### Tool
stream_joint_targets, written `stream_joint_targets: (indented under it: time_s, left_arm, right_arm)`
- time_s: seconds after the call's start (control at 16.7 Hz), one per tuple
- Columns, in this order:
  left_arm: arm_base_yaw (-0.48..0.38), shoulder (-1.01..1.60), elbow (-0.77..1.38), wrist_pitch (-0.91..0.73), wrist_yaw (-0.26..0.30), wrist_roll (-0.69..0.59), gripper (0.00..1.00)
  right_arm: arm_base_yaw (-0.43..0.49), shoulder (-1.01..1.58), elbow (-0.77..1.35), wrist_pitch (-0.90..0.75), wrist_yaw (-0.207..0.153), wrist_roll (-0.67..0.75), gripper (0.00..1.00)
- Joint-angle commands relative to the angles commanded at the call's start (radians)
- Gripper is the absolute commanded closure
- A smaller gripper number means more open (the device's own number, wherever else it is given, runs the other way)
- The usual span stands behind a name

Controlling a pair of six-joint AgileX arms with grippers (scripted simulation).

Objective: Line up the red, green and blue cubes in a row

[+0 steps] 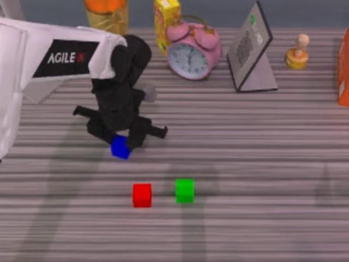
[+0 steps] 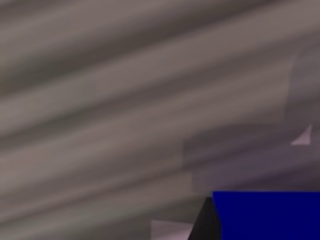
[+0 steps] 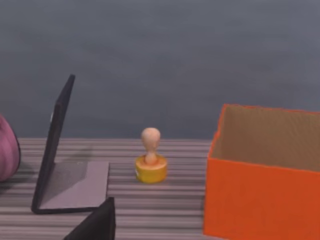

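On left arm (image 1: 65,57) "AGILE", gripper (image 1: 122,143) clasping blue cube (image 1: 120,148)

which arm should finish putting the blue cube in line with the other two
Left. The left gripper is already on the blue cube, just up-left of the red cube and green cube. The right arm is absent from the top view.

red cube (image 1: 142,195) left of green cube (image 1: 184,190); blue cube (image 1: 120,147) behind-left

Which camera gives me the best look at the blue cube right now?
The top view: the blue cube sits whole at the left gripper, behind the red cube. The left wrist view shows only one cropped blue face; the right wrist view misses it.
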Motion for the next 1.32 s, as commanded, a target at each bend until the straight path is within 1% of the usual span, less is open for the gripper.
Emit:
stream_joint_targets:
  time_s: [0.06,0.24,0.42,0.54,0.72,0.9,1.08,1.2,1.32]
  left_arm:
    - [-0.002,-0.043,0.014,-0.015,-0.003,0.003,1.00]
    - [-0.001,-0.057,0.044,-0.057,-0.005,0.005,1.00]
    - [0.008,-0.099,0.107,-0.179,-0.004,0.004,1.00]
    - [0.015,-0.126,0.142,-0.233,-0.004,0.002,1.00]
    - [0.017,-0.135,0.151,-0.245,-0.004,0.001,1.00]
    - [0.001,-0.124,0.162,-0.249,-0.005,-0.011,1.00]
    - [-0.068,-0.081,0.239,-0.290,-0.010,-0.107,1.00]
    - [-0.139,-0.039,0.313,-0.333,-0.014,-0.222,1.00]
    - [-0.220,0.006,0.395,-0.381,-0.018,-0.371,1.00]
  right_arm:
    - [0.000,0.000,0.000,0.000,0.000,0.000,0.00]
    - [0.000,0.000,0.000,0.000,0.000,0.000,0.00]
    - [0.000,0.000,0.000,0.000,0.000,0.000,0.00]
    - [0.000,0.000,0.000,0.000,0.000,0.000,0.00]
    - [0.000,0.000,0.000,0.000,0.000,0.000,0.00]
    - [0.000,0.000,0.000,0.000,0.000,0.000,0.00]
    - [0.000,0.000,0.000,0.000,0.000,0.000,0.00]
    - [0.000,0.000,0.000,0.000,0.000,0.000,0.00]
    - [0.000,0.000,0.000,0.000,0.000,0.000,0.00]
